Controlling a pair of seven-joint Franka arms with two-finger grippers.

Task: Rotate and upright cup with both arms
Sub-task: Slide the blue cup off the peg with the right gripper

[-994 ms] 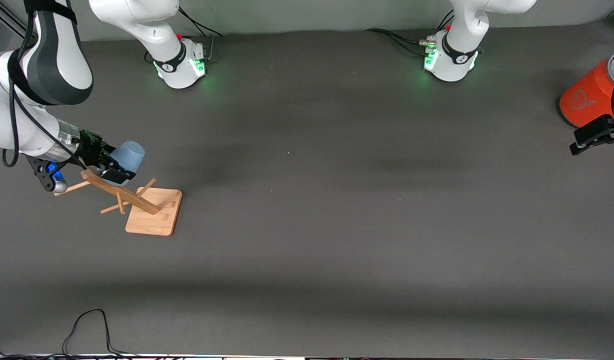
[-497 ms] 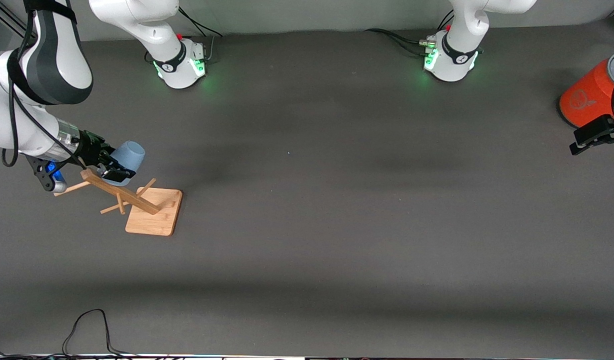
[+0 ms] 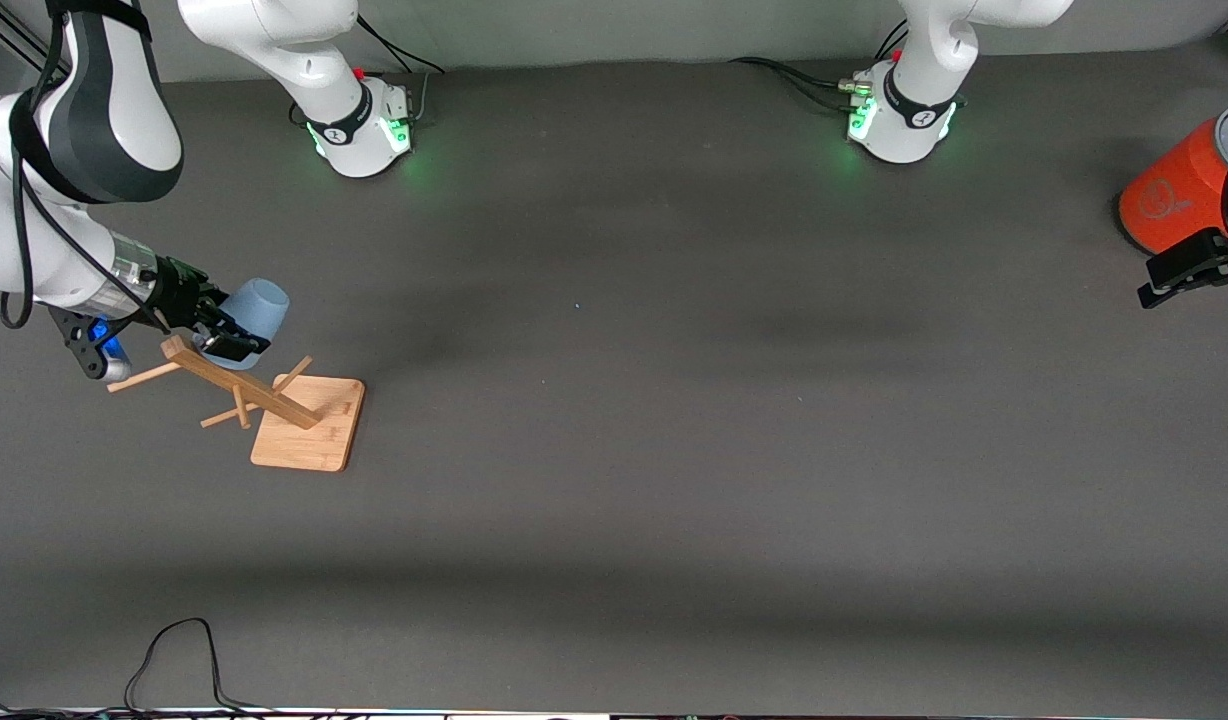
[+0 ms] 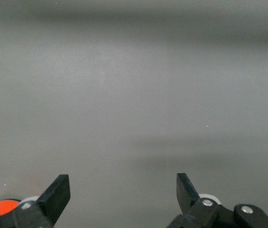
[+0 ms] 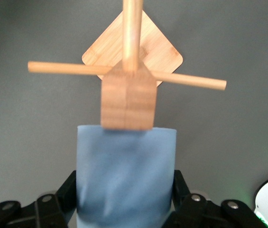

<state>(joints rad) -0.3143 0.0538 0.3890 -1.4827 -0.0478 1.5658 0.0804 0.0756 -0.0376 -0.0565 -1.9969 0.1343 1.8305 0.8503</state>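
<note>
Near the right arm's end, the right gripper (image 3: 224,335) clasped one cup (image 3: 257,308) on one wooden rack (image 3: 274,405); the left gripper (image 4: 123,190) waited, jaws wide, beside one orange cylinder (image 3: 1174,195).

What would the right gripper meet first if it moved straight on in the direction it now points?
Probably the wooden rack: the right gripper holds the cup, whose end sits just by the post's top; depth is unclear.

The small pale-blue matte tapered cup (image 3: 255,306) (image 5: 125,173) lay tipped on its side on the wooden rack's upper peg, clamped by the right gripper (image 3: 217,331), just beside the post's (image 3: 274,410) top.
</note>
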